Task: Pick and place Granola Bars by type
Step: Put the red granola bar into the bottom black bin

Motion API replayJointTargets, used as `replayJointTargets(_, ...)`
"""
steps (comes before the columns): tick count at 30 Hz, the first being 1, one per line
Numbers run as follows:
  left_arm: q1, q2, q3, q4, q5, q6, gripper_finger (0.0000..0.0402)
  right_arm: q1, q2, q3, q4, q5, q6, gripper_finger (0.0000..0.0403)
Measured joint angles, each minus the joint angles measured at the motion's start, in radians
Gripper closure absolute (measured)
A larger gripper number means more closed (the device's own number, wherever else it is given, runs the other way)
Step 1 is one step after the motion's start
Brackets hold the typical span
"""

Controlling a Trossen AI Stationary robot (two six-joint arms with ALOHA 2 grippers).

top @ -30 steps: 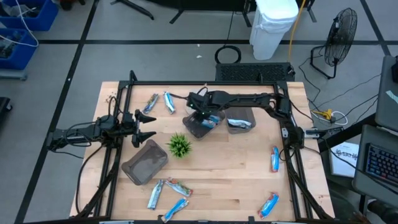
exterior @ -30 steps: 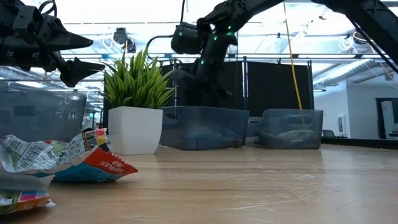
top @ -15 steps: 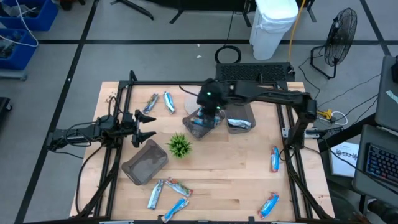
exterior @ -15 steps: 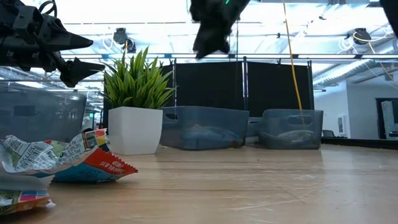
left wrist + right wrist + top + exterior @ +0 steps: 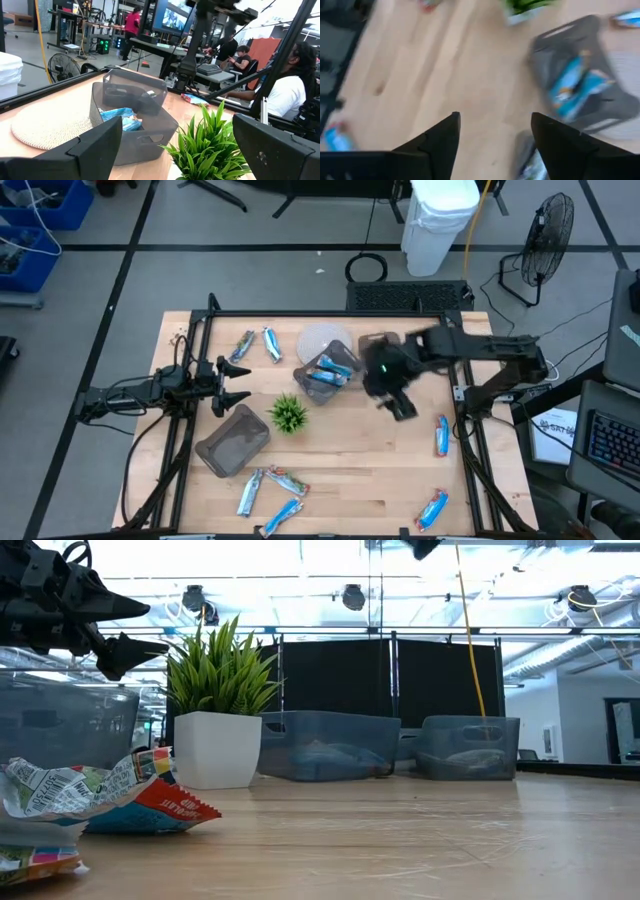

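Two bars lay in a tray that my right wrist view showed, right gripper empty, jaws apart, left gripper mid-left overhead, jaws wide.

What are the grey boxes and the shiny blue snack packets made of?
The grey boxes look like smoky see-through plastic: you can make out the blue packets through the wall. The packets seem to be thin glossy foil or plastic film, since one on the table is crinkled and creased. The table looks like pale wood, with grain lines showing.
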Motion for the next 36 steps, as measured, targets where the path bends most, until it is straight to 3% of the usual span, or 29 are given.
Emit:
replayJointTargets(12, 0.000, 0.000, 0.000, 0.000, 0.000, 0.000, 0.0023, 0.463, -0.135, -0.317, -0.060, -0.004, 0.220, 0.0153)
replayJointTargets(21, 0.000, 0.000, 0.000, 0.000, 0.000, 0.000, 0.0023, 0.753, -0.144, -0.530, 0.169, -0.006, 0.459, 0.0153)
replayJointTargets(26, 0.000, 0.000, 0.000, 0.000, 0.000, 0.000, 0.0023, 0.850, -0.134, -0.627, 0.348, -0.020, 0.566, 0.0153)
replayJointTargets(36, 0.000, 0.000, 0.000, 0.000, 0.000, 0.000, 0.0023, 0.929, -0.040, -0.694, 0.530, -0.055, 0.583, 0.0153)
